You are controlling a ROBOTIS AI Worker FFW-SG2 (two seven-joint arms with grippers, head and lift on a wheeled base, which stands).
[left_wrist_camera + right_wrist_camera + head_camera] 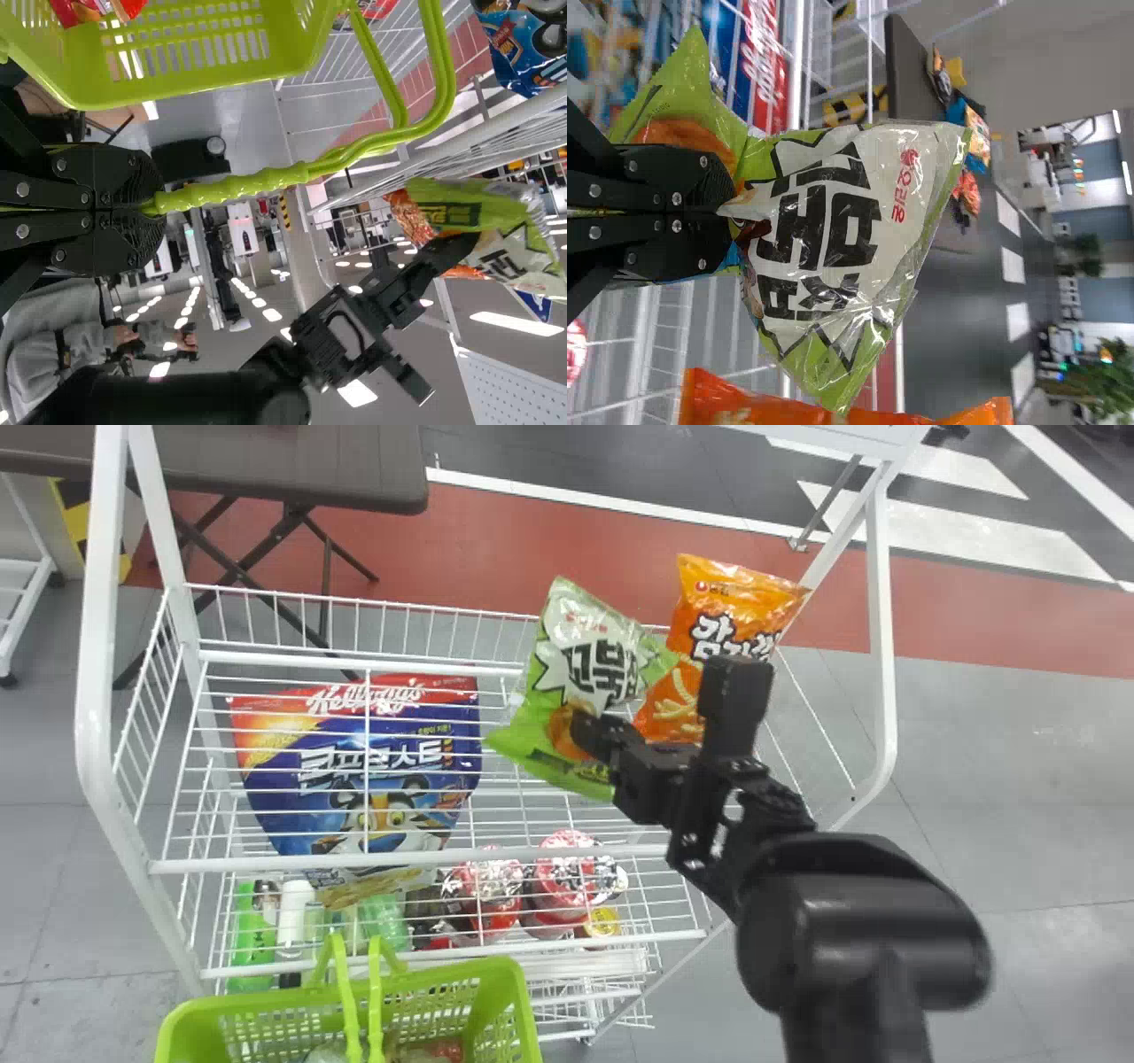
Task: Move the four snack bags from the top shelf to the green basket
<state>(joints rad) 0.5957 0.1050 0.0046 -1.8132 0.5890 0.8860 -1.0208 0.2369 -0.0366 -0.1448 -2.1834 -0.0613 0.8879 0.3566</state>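
Observation:
My right gripper (592, 733) is over the right part of the white wire rack, shut on a green-and-white snack bag (589, 660). In the right wrist view, the gripper (728, 212) pinches the green bag (824, 226) into folds. Beside and partly behind it, an orange snack bag (735, 615) leans at the rack's right side. A blue Kellogg's bag (376, 766) lies at the left, behind wires. The green basket (204, 1027) stands at the front left, with items inside. In the left wrist view, my left gripper (146, 208) is shut on the basket handle (235, 186).
White rack posts (97, 646) rise at both sides. On the lower shelf stand red-topped containers (567, 877) and bottles (292, 921). A dark folding table (292, 465) is behind the rack at the left.

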